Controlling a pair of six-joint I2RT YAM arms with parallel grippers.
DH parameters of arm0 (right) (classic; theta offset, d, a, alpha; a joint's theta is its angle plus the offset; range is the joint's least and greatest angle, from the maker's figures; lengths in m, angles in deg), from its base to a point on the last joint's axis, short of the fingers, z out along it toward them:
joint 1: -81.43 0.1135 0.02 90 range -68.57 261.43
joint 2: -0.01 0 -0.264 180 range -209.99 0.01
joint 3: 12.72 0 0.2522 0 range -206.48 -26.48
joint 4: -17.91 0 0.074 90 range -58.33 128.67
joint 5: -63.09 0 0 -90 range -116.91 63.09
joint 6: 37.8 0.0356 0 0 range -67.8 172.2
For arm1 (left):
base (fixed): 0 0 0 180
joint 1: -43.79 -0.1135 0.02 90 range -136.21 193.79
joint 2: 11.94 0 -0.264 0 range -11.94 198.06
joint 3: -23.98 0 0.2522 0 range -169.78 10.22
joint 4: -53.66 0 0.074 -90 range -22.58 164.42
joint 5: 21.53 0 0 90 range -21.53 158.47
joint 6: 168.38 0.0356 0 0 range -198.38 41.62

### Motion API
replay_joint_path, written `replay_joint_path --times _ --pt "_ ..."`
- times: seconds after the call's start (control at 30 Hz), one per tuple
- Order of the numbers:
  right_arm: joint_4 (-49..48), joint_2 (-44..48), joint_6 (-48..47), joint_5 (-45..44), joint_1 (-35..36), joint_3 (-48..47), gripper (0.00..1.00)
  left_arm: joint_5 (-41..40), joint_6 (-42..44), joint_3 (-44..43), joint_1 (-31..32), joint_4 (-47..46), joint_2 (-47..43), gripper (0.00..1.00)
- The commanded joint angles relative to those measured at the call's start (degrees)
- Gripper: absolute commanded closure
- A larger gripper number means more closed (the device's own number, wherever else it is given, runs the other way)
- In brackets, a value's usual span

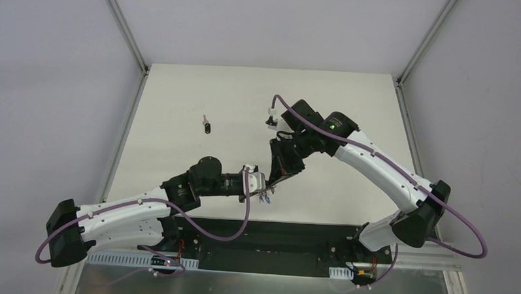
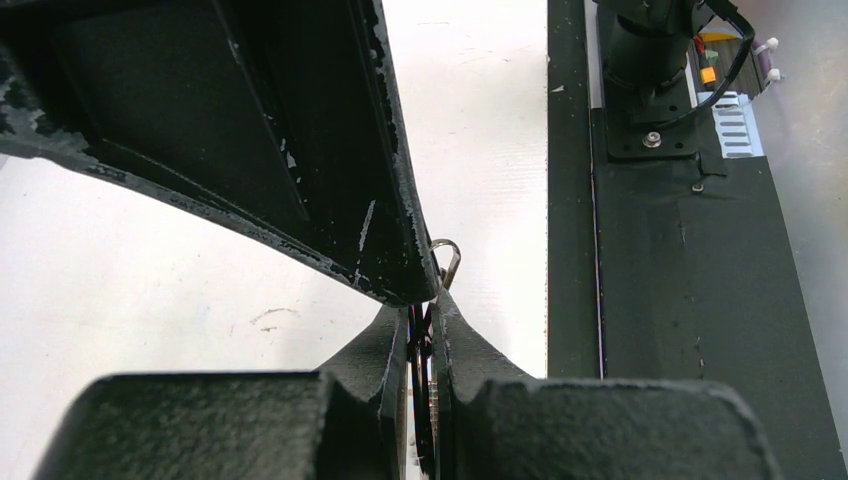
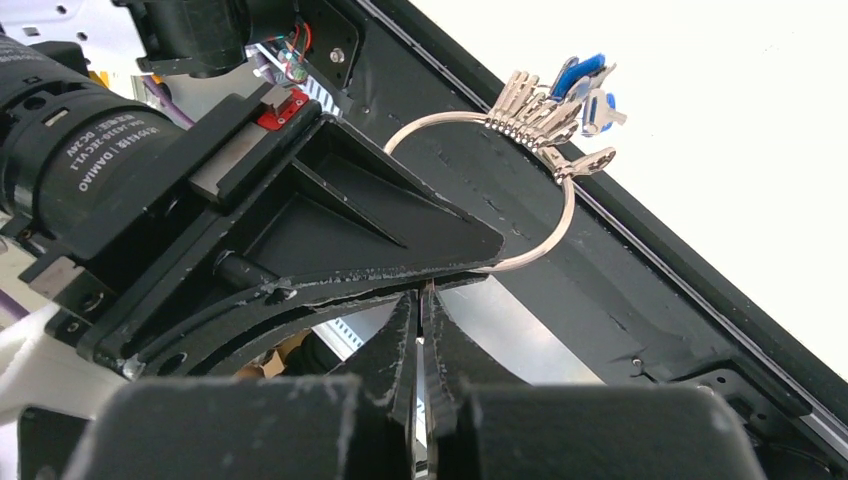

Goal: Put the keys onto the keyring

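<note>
My left gripper [image 1: 262,185] is shut on the keyring [image 3: 440,116], a thin silver wire ring, and holds it above the table's near edge. Several silver keys [image 3: 545,105], some with blue heads, hang bunched on the ring; they also show in the top view [image 1: 266,199]. My right gripper [image 1: 274,177] is shut and its tips [image 3: 420,295] meet the left finger [image 3: 350,210] at the ring. A small silver loop [image 2: 447,262], part of the keyring, sticks out by the right finger's [image 2: 300,150] tip. The ring runs edge-on between my left gripper's pads [image 2: 422,305].
A small loose silver and dark object [image 1: 207,124], probably a key, lies on the white table [image 1: 351,104] at the far left. The black mounting strip [image 1: 274,236] runs along the near edge under both grippers. Frame posts stand at the table's far corners.
</note>
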Motion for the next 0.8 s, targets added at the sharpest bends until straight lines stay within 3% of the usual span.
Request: replay_joint_path --times 0.0,0.37,0.43,0.63,0.77 --pt "-0.3 2.8 1.2 2.8 0.5 0.6 1.00 -2.7 -0.6 -1.7 -0.3 -3.5 -3.2 1.00" --pt "-2.5 4.0 1.8 4.3 0.6 1.9 1.00 -4.6 -2.2 -1.3 -0.3 -2.9 -6.6 1.00" --pt "-3.7 5.2 2.2 3.4 0.7 1.8 0.87 -4.6 -2.6 -1.4 -0.3 -2.6 -6.9 1.00" --pt "-4.7 8.3 0.3 -0.5 1.2 1.1 0.62 -4.4 -5.4 -1.9 -0.3 -2.3 -7.1 1.00" --pt "-6.3 10.6 -2.3 -5.5 1.8 2.3 0.59 -4.4 -8.6 -2.4 -0.3 -2.1 -7.6 1.00"
